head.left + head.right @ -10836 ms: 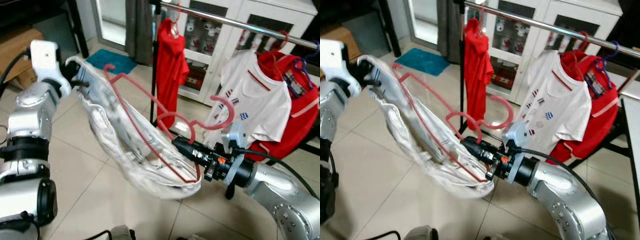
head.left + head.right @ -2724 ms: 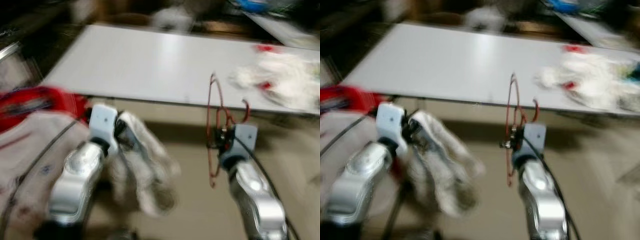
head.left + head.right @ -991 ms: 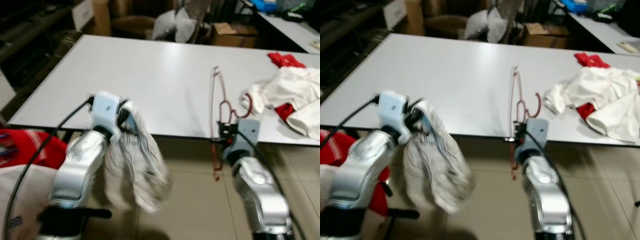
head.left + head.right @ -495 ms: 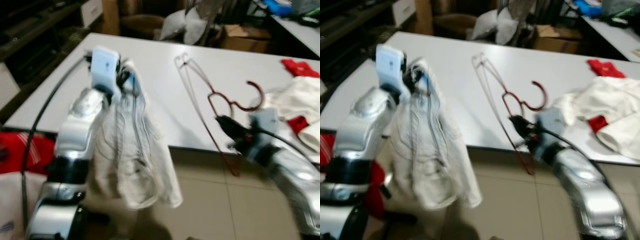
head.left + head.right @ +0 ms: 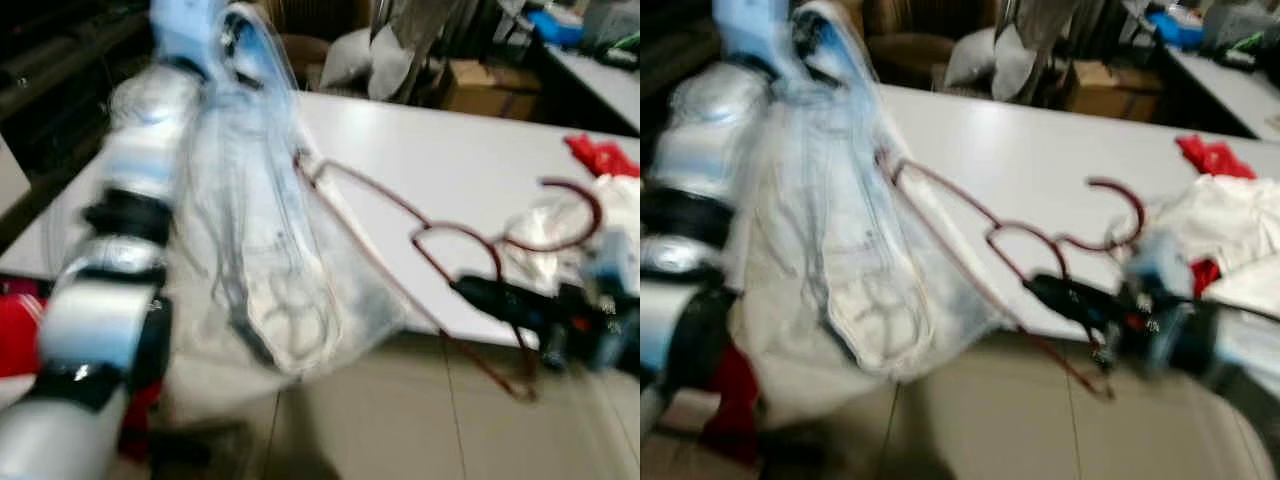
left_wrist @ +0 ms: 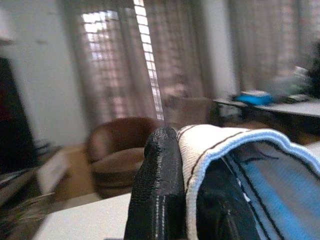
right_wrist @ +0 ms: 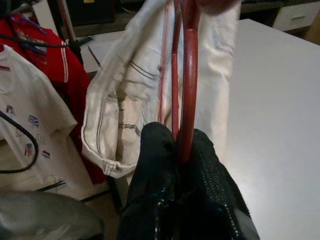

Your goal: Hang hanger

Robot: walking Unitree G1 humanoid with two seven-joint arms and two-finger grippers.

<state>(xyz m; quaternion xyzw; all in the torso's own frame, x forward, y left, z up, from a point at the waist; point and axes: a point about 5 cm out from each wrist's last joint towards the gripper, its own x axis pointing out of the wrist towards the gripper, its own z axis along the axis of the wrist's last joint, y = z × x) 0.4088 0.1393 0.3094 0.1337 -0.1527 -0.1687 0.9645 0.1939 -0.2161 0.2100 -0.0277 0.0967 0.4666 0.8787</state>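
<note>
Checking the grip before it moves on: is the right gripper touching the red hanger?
Touching. The right wrist view shows the right gripper with its black fingers closed around the red hanger.

Motion-blurred head views; backlit windows; soft daylight.

1. Left arm: silver, raised high on the robot's left side, forearm rising steeply toward the upper edge of the head views; blurred by motion.
2. Left claw (image 5: 232, 22): at the top of the raised arm, its black fingers (image 6: 157, 190) pressed together on a fold of white cloth with a blue edge.
3. Right arm: low on the robot's right side, forearm reaching inward and forward, roughly level; also blurred.
4. Right claw (image 5: 1055, 290): black fingers (image 7: 155, 165) point toward the robot's left, clamped on the red wire of a hanger that passes between them.
</note>
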